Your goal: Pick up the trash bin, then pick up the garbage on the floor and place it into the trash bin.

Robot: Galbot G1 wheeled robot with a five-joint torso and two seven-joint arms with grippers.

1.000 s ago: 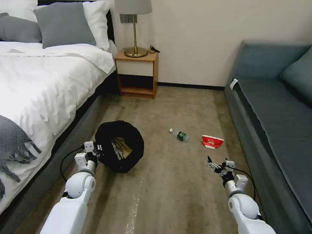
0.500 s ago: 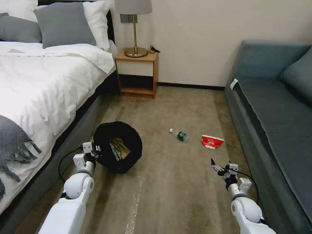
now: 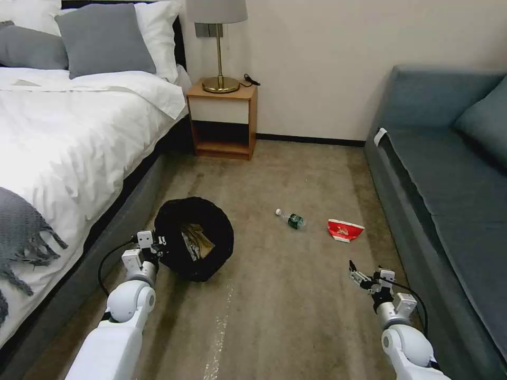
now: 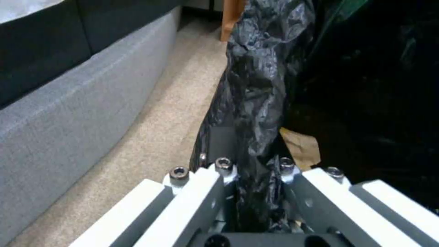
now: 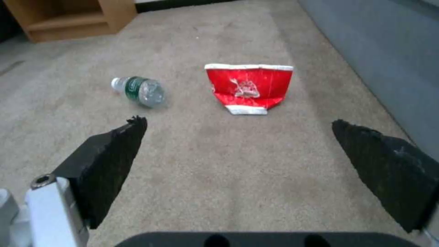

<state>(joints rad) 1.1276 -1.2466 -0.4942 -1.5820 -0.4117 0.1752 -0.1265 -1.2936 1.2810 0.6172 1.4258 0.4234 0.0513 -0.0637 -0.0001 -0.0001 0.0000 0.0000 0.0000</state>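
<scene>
Black crinkled plastic lines the trash bin point(image 3: 194, 245), its rim pinched by the left end effector point(image 3: 158, 244); right end effector point(image 3: 359, 276) gapes wide.

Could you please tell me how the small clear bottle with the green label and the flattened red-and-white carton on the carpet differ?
The small clear plastic bottle with a green label is rounded and see-through, lying on its side; the flattened red-and-white paper carton is opaque, crushed flat and creased. In the head view the bottle lies nearer the black-lined trash bin, the carton nearer the blue-grey sofa. Both rest untouched on the carpet, ahead of the open right gripper.
</scene>
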